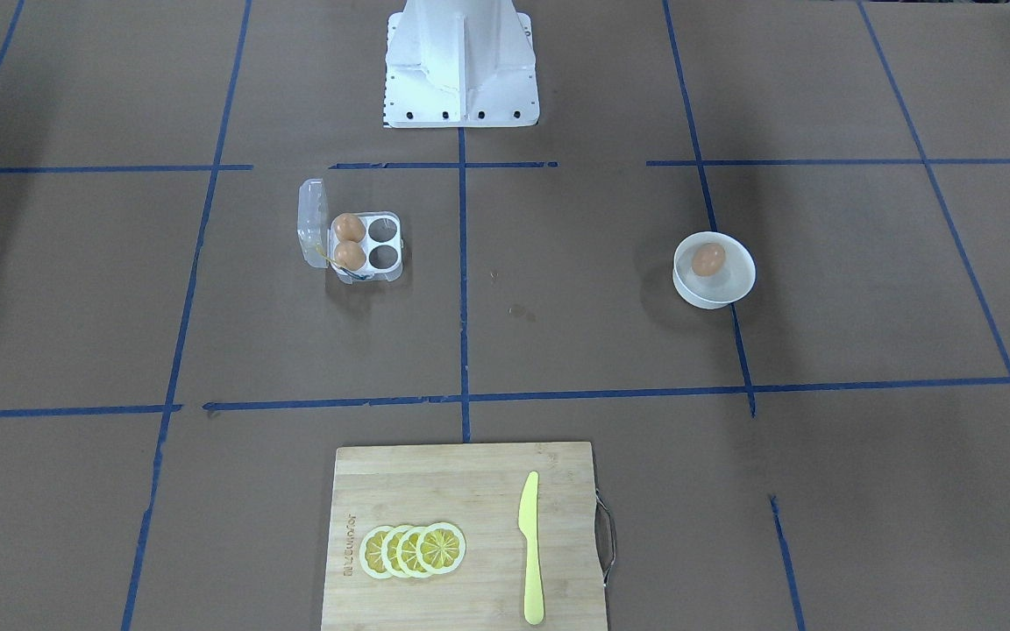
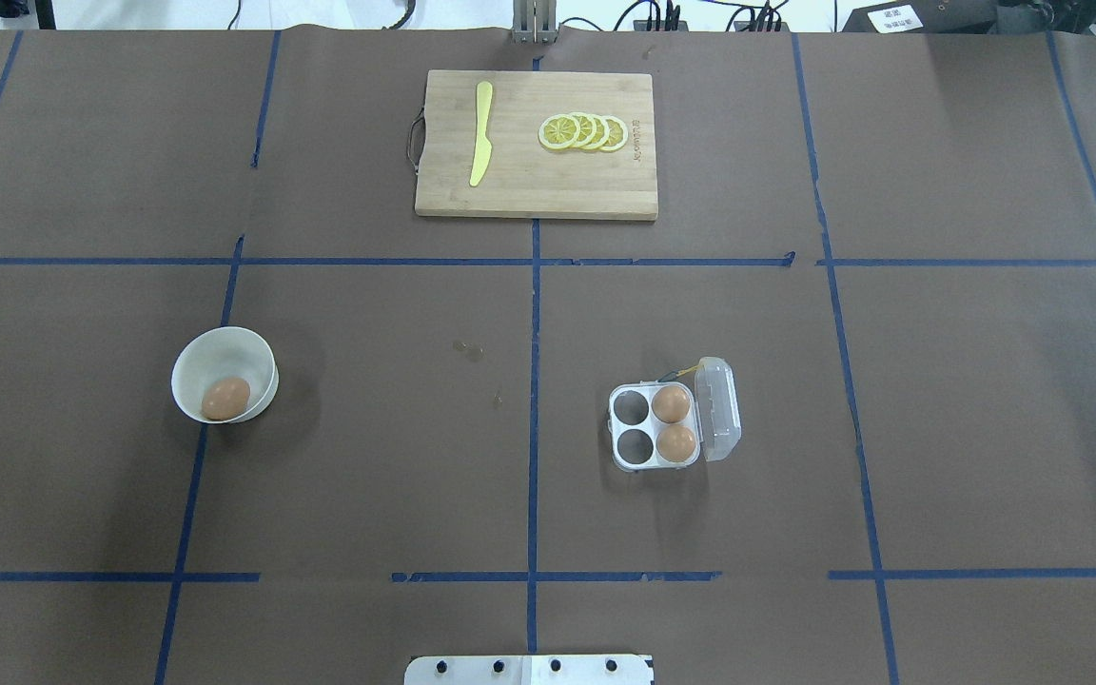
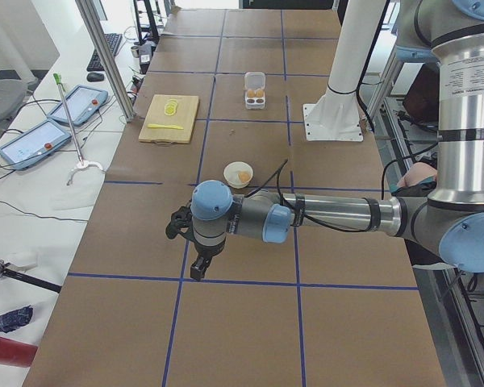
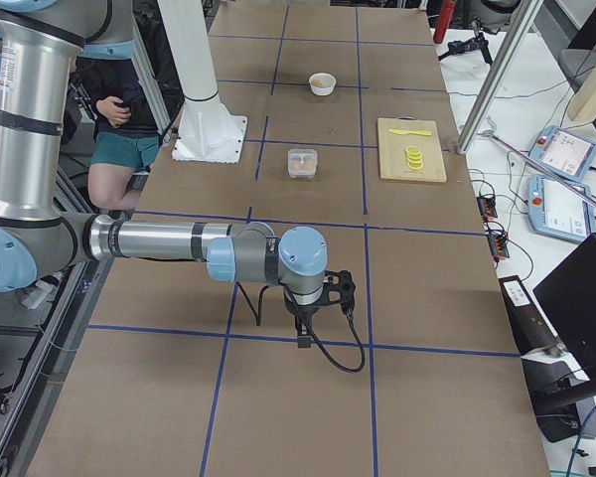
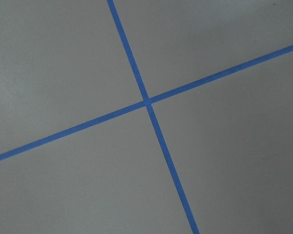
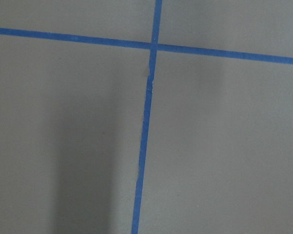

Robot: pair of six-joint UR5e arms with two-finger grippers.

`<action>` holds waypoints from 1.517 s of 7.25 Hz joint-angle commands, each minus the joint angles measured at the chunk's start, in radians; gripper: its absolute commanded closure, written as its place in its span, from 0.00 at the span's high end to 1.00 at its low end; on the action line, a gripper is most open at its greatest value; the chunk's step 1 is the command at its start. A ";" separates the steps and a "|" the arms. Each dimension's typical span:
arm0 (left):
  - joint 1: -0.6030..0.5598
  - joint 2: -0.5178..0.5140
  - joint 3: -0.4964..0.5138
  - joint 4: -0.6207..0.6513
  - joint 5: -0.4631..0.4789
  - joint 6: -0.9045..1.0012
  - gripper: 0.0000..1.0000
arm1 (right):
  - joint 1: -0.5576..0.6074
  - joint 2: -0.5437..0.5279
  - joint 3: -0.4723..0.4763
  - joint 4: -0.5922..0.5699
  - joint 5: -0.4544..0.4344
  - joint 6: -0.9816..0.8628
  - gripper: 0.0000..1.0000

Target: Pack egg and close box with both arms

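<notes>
One egg (image 2: 225, 398) lies in a round white bowl (image 2: 210, 354) on the table's left half. The box (image 2: 719, 409) stands open right of centre, its clear lid up on the right side. Two eggs (image 2: 670, 403) fill the cells beside the lid, and the two cells toward the centre are empty. The box also shows in the front view (image 1: 312, 219), as does the bowl's egg (image 1: 707, 259). My left gripper (image 3: 198, 268) shows only in the exterior left view, high over bare table, well short of the bowl. My right gripper (image 4: 303, 336) shows only in the exterior right view, well short of the box (image 4: 302, 162). I cannot tell whether either is open.
A wooden cutting board (image 2: 519, 195) at the far middle holds lemon slices (image 2: 584, 132) and a yellow knife (image 2: 480, 133). The white pedestal (image 1: 461, 66) stands at the robot's side. A seated person (image 4: 119, 124) is beside the table. Both wrist views show only blue tape lines.
</notes>
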 commanded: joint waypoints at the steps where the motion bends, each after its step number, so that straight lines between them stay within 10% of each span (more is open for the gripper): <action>1: 0.000 -0.001 0.005 -0.094 -0.001 0.002 1.00 | 0.001 0.003 0.047 0.051 -0.005 -0.002 1.00; 9: 0.003 -0.061 0.069 -0.644 -0.016 -0.113 1.00 | 0.001 0.000 0.036 0.111 0.059 0.040 1.00; 11: 0.153 -0.048 0.079 -0.676 -0.001 -0.150 1.00 | 0.001 -0.002 0.029 0.144 0.059 0.035 1.00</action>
